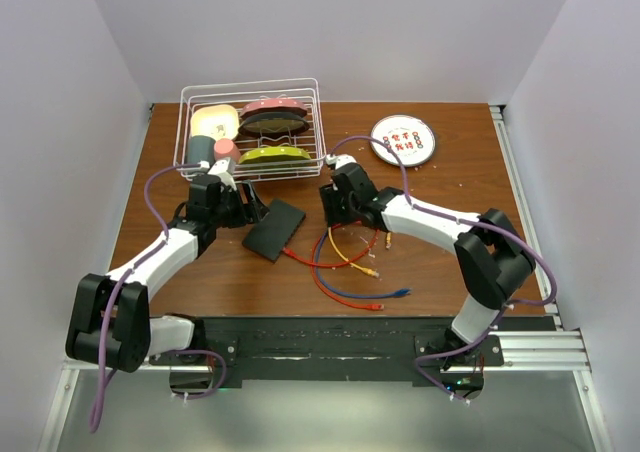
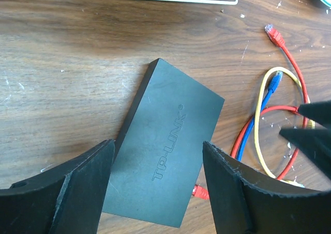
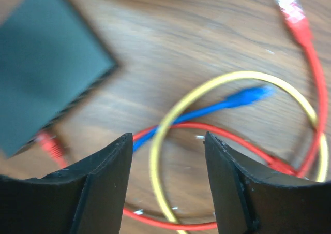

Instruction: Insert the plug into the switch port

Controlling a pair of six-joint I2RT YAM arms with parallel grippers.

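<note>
A: Two claws, and we see both with jaws apart. The left claw (image 2: 158,151) hangs over the switch (image 2: 165,146) with a finger on each side of it, and it grips nothing.

B: We agree. The right claw (image 3: 168,141) stands wide over the looped cables, with nothing between its fingers either.

A: Where do we place the switch?

B: It lies flat and skewed on the desk (image 1: 450,202), between the two claws and just in front of the basket (image 1: 250,85).

A: And the plug?

B: A red plug (image 2: 200,192) lies at the long edge that faces the right claw, on the end of the red cable (image 1: 300,257). We cannot tell whether it sits in a port or only touches the edge.

A: What else do we see?

B: The red cable's other end lies free on the wood. The yellow cable (image 3: 207,86) loops across the red one and the blue cable (image 3: 207,110). The disc (image 1: 403,139) sits well apart, far right.
</note>
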